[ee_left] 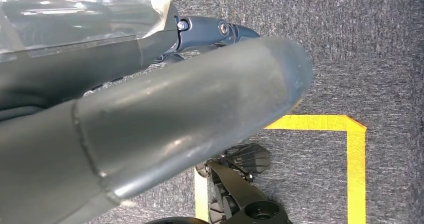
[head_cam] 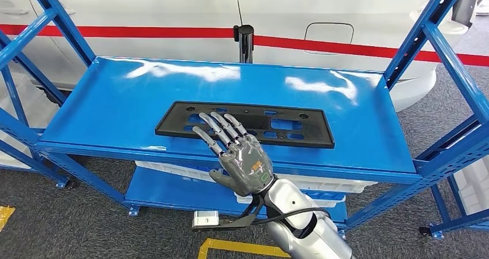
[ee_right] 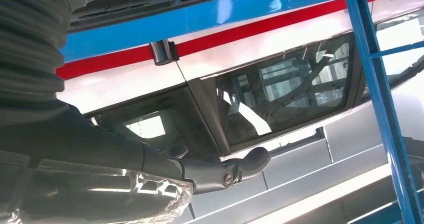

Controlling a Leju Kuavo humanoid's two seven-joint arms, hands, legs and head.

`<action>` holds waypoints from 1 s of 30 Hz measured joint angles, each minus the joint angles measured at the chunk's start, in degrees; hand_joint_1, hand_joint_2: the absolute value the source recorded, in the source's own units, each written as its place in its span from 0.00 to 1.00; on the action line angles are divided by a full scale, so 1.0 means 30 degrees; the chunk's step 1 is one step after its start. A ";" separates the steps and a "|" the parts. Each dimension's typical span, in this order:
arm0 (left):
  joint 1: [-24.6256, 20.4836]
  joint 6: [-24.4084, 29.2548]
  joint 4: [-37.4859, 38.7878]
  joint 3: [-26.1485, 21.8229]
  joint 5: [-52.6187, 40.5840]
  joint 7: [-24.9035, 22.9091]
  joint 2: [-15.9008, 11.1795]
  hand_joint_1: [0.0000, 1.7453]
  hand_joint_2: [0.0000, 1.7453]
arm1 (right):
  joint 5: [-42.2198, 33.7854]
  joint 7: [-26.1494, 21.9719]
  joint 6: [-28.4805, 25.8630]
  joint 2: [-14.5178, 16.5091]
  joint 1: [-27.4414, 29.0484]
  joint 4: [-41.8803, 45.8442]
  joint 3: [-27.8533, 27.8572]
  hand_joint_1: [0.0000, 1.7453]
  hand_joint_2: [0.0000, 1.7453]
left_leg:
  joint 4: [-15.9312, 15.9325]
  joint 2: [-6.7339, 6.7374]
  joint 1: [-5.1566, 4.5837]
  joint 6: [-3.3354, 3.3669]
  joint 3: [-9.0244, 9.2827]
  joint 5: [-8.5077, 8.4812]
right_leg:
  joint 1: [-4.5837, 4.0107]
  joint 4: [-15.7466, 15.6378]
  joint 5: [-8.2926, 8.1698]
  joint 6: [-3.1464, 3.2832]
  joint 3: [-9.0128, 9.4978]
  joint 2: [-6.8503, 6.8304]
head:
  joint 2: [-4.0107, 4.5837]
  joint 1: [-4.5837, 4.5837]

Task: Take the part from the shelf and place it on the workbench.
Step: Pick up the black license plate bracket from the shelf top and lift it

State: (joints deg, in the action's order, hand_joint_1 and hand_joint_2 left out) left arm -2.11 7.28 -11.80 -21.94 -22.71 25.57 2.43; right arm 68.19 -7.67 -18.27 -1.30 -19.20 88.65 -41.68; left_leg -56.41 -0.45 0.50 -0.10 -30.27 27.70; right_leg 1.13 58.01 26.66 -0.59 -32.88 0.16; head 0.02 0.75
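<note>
The part is a flat black rectangular plate with several cutouts, lying on the top level of the blue shelf. My right hand reaches in from below with its fingers stretched out flat over the part's near edge, left of its middle. It holds nothing. Whether the fingertips touch the plate is unclear. In the right wrist view a dark finger points out straight. My left hand hangs low over the carpet, its thick thumb and a dark finger apart, with nothing held.
A white car behind a red barrier belt stands close behind the shelf, and a black post rises at the shelf's back edge. Blue uprights frame both sides. A white bin sits on the lower level. Yellow tape marks the grey carpet.
</note>
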 joint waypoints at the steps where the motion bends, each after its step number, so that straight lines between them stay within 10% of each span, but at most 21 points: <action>1: -0.0007 -0.0002 0.0000 0.0000 -0.0055 -0.0002 -0.0007 0.00 0.00 | 0.0015 0.0109 0.0016 0.0055 -0.0070 -0.0124 -0.0027 0.00 1.00 | 0.0000 0.0000 -0.0001 0.0001 0.0000 0.0001 | 0.0002 -0.0001 0.0000 0.0000 -0.0001 0.0000 | 0.0000 0.0002; 30: -0.0344 0.0060 -0.0007 0.0029 -0.0887 -0.0124 -0.0197 0.00 0.00 | 0.2578 0.3299 0.0118 0.0887 -0.1676 -0.3828 -0.0011 0.00 1.00 | -0.0003 0.0001 0.0010 0.0005 0.0003 0.0004 | 0.0000 -0.0003 0.0000 0.0000 -0.0003 0.0003 | -0.0002 0.0004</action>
State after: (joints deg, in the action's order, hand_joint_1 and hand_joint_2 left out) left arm -3.14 7.46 -11.82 -21.86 -25.38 25.20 1.84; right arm 75.92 2.22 -17.91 1.36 -24.22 77.16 -41.71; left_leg -56.42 -0.45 0.53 -0.08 -30.26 27.71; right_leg 1.13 58.00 26.66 -0.59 -32.89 0.17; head 0.02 0.76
